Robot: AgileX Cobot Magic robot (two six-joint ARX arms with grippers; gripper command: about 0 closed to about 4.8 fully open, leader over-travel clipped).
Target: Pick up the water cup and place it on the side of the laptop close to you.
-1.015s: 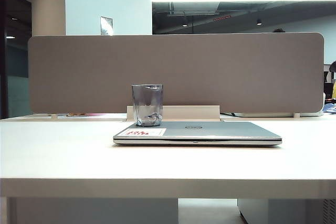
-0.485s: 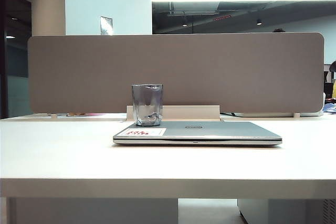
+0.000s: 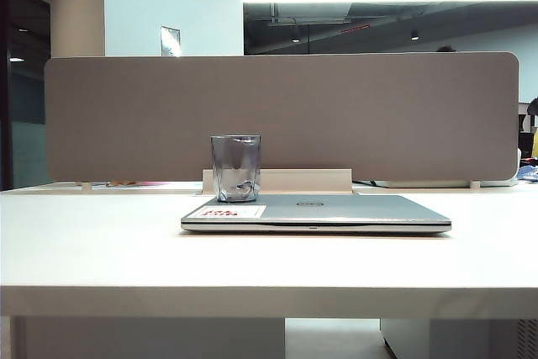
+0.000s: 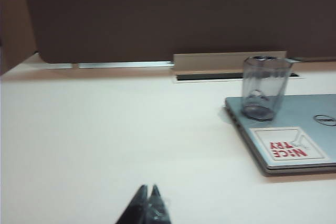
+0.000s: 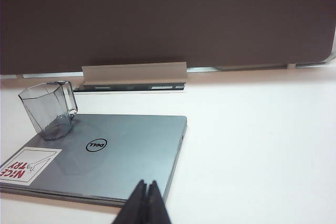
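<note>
From the exterior view, no arm is in shot: the water cup (image 3: 235, 167) stands upright on the far left corner of the closed laptop (image 3: 336, 211), just behind its white sticker (image 3: 232, 211), with the grey divider panel (image 3: 282, 115) behind and bare white table (image 3: 92, 241) in front. Over to the left wrist view, and the left gripper (image 4: 148, 198) sits well above open tabletop, fingertips pressed together and carrying nothing, the cup well off towards the laptop corner. Right wrist view now: the right gripper (image 5: 146, 195) hovers high, short of the laptop's near edge, jaws closed tight and empty, the Dell logo (image 5: 96, 145) ahead of it and the cup beyond on the lid's back corner. The pick has not begun, and there's the trouble: closed jaws arriving at the cup would shove it rather than take it, and a light plastic cup on a slick lid could slide off the back edge or tip. The tapering faceted body invites a slipping grip, and coming in low risks scraping the lid.
</note>
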